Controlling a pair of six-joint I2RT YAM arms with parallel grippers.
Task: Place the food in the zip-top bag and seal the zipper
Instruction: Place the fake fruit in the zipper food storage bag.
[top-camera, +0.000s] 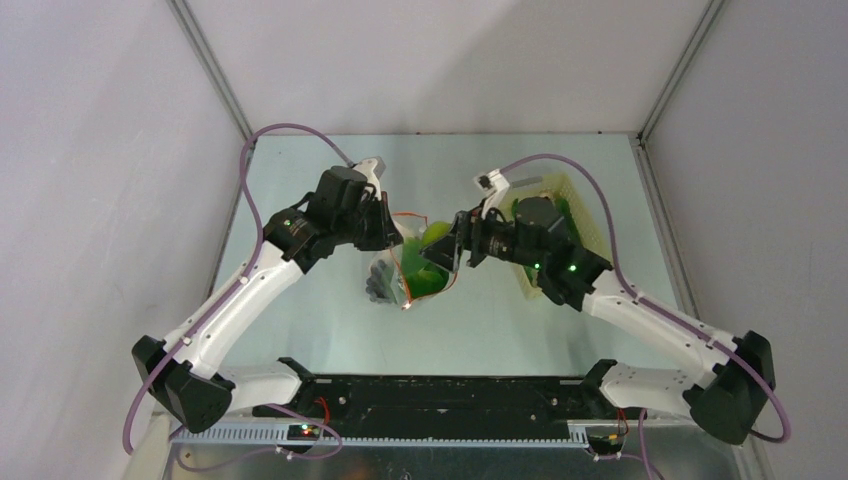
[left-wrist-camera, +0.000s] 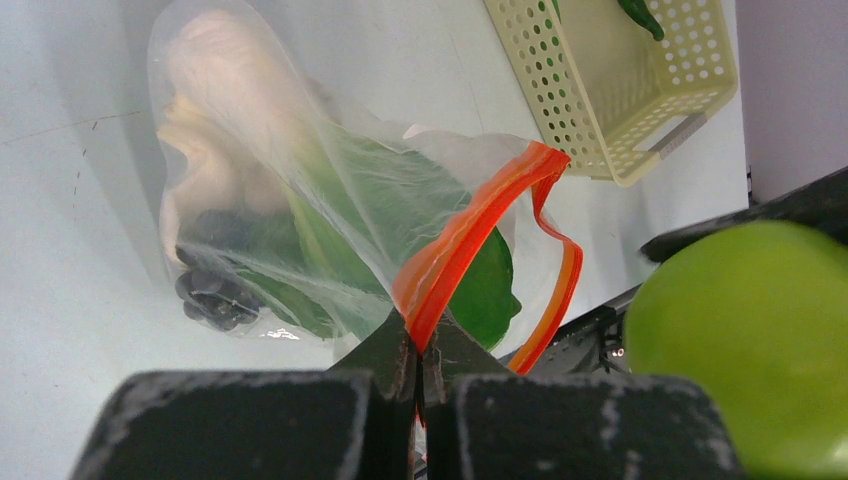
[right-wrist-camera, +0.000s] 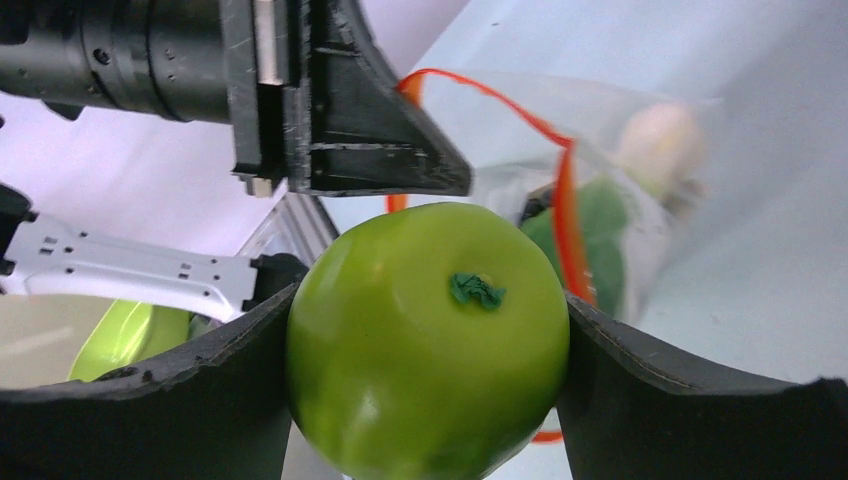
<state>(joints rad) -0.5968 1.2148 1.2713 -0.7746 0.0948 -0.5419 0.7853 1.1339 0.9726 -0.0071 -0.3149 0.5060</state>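
Right tool (right-wrist-camera: 430, 310): closed on the apple (right-wrist-camera: 400, 370), one finger on each flank, stem end facing my wrist camera. Grip looks square, with no visible tilt.

Left tool (left-wrist-camera: 420, 350): closed on the zipper (left-wrist-camera: 470, 225), pinching one lip of the bag (left-wrist-camera: 300, 170) and holding the mouth up and open.

Governing relation: the mouth lies just beyond the apple, toward the left arm and a little to the right in the right wrist view. The orange loop gapes there, and the apple looks nearly as wide as the opening. In the top view the mouth's long axis appears to run roughly far to near, so I judge the apple must enter across it, along the line between the two tools. The right arm is the one to move; the left only has to hold.

Contents: bok choy (left-wrist-camera: 330, 250), mushrooms (left-wrist-camera: 215, 90) and grapes (left-wrist-camera: 215, 295) are in the bag, the bok choy's leaves reaching up to the mouth.

Outstanding: a pepper (left-wrist-camera: 640, 15) lies in the basket (left-wrist-camera: 610, 110), well apart on the right side. Zipper unsealed; I cannot find the slider.

Surface: the worktop (top-camera: 500, 320) is smooth and reflective. The bag's lower end appears to rest on it. The two tools are close together, so collision is the risk.
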